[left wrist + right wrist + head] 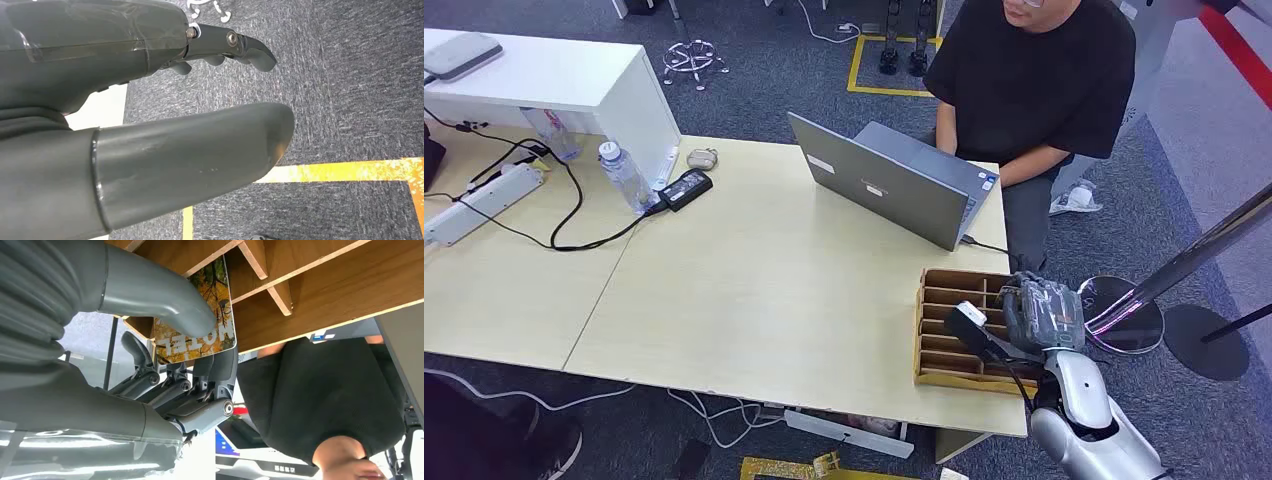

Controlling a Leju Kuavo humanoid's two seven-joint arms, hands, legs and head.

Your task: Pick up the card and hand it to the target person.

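Observation:
The card (221, 294), printed with autumn trees and white letters, stands in a slot of the brown wooden rack (320, 285). My right hand (165, 365) pinches it, thumb (155, 295) pressed on its face and the darker fingers (200, 385) behind its lower edge. In the head view the right hand (1041, 312) sits over the rack (942, 300) at the table's near right corner. The person (1036, 80) in a black shirt sits across the table behind a grey laptop (894, 185). My left hand (150, 100) hangs above carpet, fingers apart, holding nothing.
A water bottle (624, 175), a black charger (686, 188), a power strip (479, 205) and cables lie on the table's left half. A white cabinet (574, 85) stands at far left. A chrome stanchion base (1124, 315) and slanted pole (1204, 250) stand right of the rack.

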